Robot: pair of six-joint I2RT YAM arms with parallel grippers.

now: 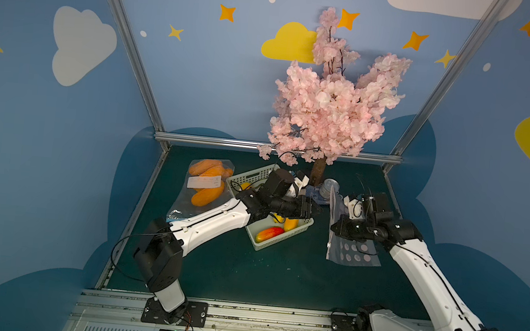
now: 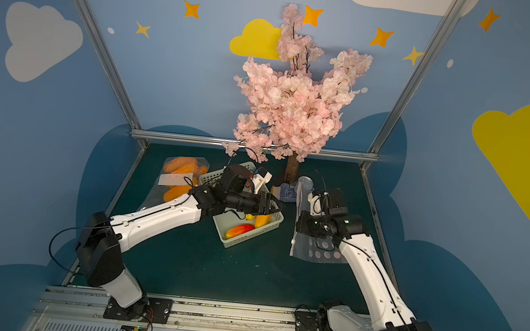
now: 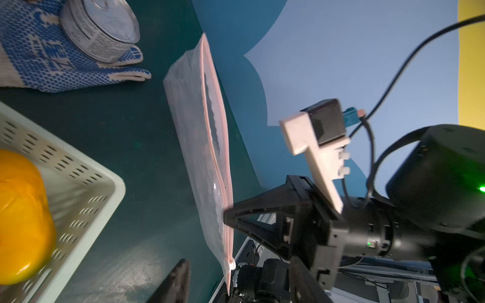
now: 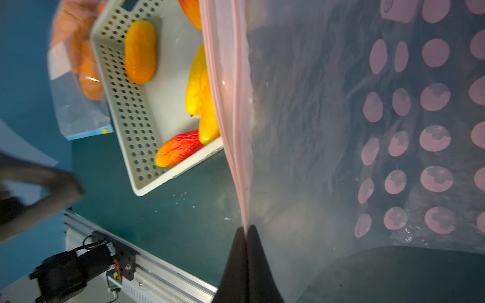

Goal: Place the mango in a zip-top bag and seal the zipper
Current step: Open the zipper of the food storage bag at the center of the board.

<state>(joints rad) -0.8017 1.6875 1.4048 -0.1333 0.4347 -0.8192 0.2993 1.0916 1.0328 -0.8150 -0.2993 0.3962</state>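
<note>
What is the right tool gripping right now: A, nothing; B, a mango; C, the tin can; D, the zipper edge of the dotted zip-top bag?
D: in the right wrist view the right tool is pinched shut on the pink zipper edge of the dotted zip-top bag.

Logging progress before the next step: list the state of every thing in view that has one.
Dotted zip-top bag: zipper edge lifted, mouth partly open, empty.
Right gripper: shut on the bag's zipper edge.
Left gripper: open, empty, near the basket.
Red mango: lying in basket, unbagged.
Other bag: lying flat, holding orange mangoes.
Can: lid intact, on glove.
</note>
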